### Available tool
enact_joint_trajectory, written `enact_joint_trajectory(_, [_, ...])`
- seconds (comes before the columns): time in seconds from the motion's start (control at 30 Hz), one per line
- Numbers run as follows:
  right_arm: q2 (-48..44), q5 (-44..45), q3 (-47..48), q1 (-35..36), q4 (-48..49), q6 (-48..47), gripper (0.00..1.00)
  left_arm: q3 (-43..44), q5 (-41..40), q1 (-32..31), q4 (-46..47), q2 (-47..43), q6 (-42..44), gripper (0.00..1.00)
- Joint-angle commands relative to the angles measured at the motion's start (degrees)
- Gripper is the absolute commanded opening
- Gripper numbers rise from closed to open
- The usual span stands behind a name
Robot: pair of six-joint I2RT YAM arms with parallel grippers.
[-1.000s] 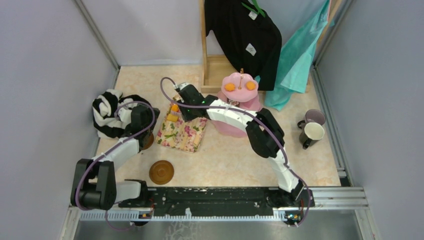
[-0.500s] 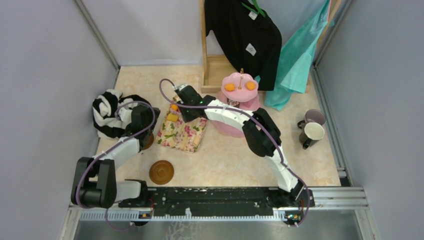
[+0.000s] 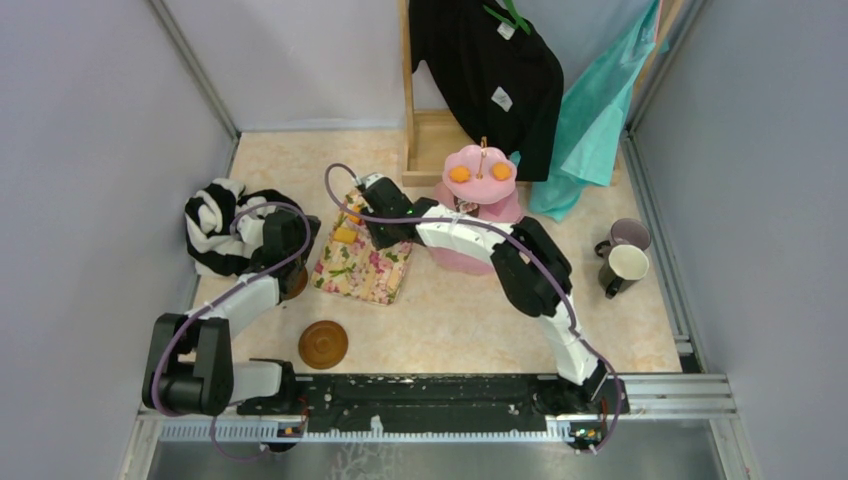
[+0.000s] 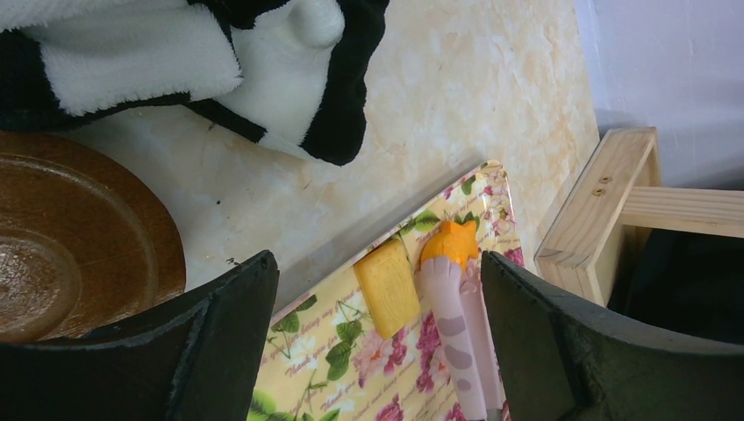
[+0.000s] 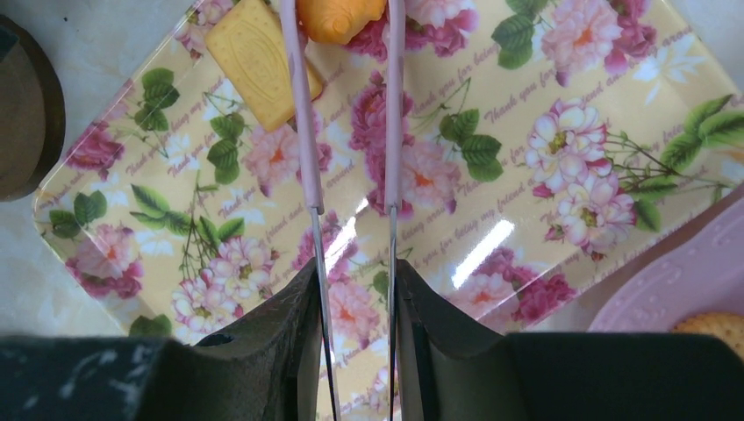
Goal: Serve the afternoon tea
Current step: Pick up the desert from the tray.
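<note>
The right gripper (image 5: 355,307) was clamped on pink tongs (image 5: 303,132), whose tips pinched an orange pastry (image 5: 338,17) just ahead of it, over the floral tray (image 5: 570,132). A yellow pastry (image 5: 259,61) lay left of the tips. The left gripper (image 4: 373,272) hung with jaws wide apart and empty, a brown saucer (image 4: 79,237) beside its left finger.

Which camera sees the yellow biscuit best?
Left wrist: the yellow biscuit lies whole and unblocked. Right wrist shows it bigger, but the pink tongs cross it. The top view shows just a tiny speck.
</note>
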Motion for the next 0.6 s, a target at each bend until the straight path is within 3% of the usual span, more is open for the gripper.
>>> enact_joint_trajectory(0.0, [-7.4,0.9,-1.9,1.0,4.2,0.1,0.17,-0.4,0.1,0.1,0.2,-1.3,-0.5,0.90])
enact_joint_trajectory(0.57, [-18.6,2.9,-11.5,2.8,6.1,0.0,0.16,-0.6,-0.6,0.0,-2.0,-3.8,-0.1,0.90])
